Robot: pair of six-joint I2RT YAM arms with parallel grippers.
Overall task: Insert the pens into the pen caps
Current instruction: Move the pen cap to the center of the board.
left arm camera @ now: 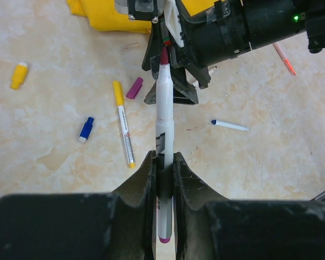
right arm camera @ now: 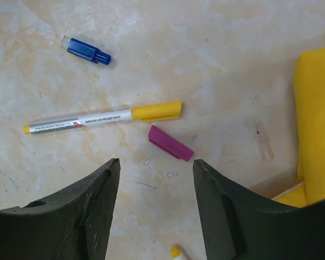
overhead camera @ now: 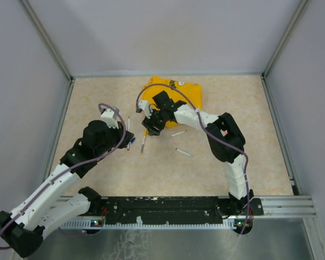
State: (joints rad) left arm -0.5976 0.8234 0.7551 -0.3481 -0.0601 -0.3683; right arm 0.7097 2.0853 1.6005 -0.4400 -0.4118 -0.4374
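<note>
Table (overhead camera: pixel 168 173) is carrying a yellow shirt (overhead camera: pixel 189 95) at its far side. Right gripper (right arm camera: pixel 156 162) is hovering low over the tabletop, jaws standing apart. Left gripper (left arm camera: pixel 163 157) is clamping a white pen (left arm camera: pixel 164 108), red tip pointing at the right gripper. A yellow-capped pen (right arm camera: pixel 97 118) is lying flat; the magenta cap (right arm camera: pixel 170 143) is lying just beside it, ahead of the open jaws. A blue cap (right arm camera: pixel 88 50) and a yellow cap (left arm camera: pixel 19 75) are lying loose nearby.

Beige marbled tabletop (overhead camera: pixel 249 119); plain grey walls (overhead camera: pixel 168 32); metal corner posts (overhead camera: pixel 46 38); soft even light

Magenta cap (right arm camera: pixel 170 143) unobstructed (yellow pen (right arm camera: pixel 103 118) close)
</note>
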